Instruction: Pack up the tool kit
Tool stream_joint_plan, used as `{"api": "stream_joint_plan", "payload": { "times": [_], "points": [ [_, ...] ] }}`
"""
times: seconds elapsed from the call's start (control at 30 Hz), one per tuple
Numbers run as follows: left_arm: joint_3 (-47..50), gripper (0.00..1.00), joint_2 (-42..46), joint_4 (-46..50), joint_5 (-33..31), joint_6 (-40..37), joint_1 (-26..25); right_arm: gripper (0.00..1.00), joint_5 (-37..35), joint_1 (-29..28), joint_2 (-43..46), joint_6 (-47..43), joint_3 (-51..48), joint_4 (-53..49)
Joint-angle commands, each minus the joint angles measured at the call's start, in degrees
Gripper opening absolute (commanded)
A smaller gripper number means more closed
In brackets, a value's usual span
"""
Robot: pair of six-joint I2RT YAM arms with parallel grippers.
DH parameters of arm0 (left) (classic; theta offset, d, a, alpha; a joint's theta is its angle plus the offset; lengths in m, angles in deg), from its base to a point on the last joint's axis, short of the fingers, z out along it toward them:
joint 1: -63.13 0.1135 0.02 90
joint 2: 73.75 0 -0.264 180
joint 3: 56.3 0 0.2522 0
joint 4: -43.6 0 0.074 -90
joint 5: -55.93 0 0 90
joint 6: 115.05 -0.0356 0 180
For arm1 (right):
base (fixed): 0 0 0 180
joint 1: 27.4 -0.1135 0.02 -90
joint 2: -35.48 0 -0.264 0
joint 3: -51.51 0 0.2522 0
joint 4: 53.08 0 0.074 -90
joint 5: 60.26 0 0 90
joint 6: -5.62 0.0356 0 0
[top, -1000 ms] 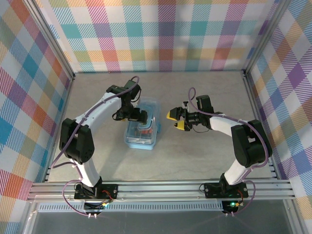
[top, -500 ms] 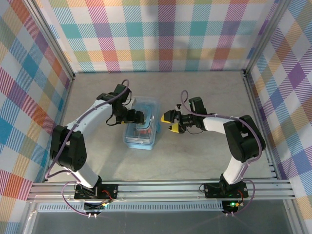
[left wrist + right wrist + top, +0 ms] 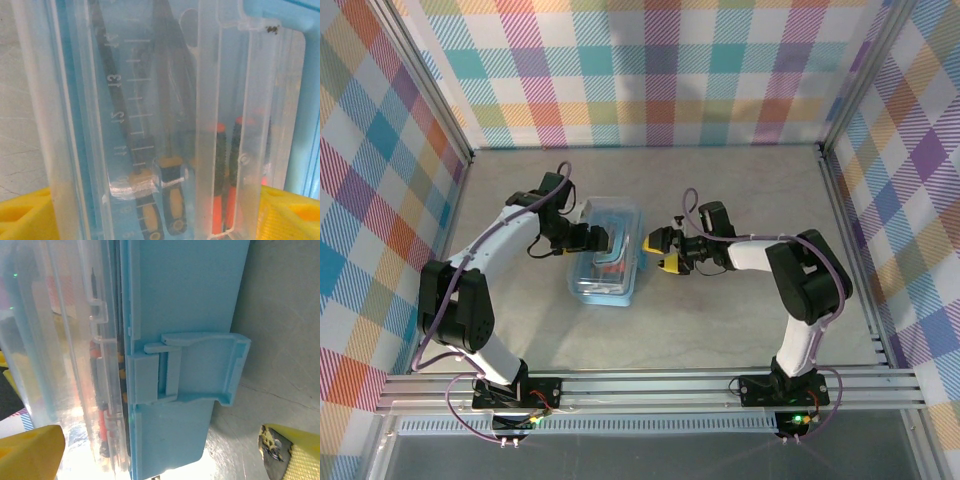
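Note:
The light-blue tool kit case lies on the table between the arms. Through its clear lid I see black-orange screwdrivers and red-handled ones inside. My left gripper is over the case's left part, open, its yellow fingertips wide apart with the lid right in front of them. My right gripper is open at the case's right side. Its yellow fingertips flank the blue latch without touching it.
The grey table is fenced by aluminium rails and checkered walls. Bare table surface lies in front of the case and behind it.
My right gripper has moved left, up to the case's latch side. My left gripper has turned slightly over the lid. The case has slid a little left.

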Motion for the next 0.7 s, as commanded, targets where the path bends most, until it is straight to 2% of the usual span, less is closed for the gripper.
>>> {"api": "stream_joint_plan", "payload": {
  "times": [0.0, 0.43, 0.67],
  "points": [
    [3.4, 0.81, -1.6, 6.0, -2.6, -1.1, 1.9, 0.99, -0.4, -0.9, -1.9, 2.6, 1.3, 5.1],
    [4.7, 0.79, -1.7, 5.6, -2.5, -0.7, 4.4, 0.99, -6.1, -2.9, -5.5, 14.3, 0.1, 17.9],
    [4.8, 0.78, -1.6, 5.5, -2.1, -0.8, 4.6, 0.99, -9.7, -3.7, -5.9, 17.7, -1.1, 19.0]
  ]
}}
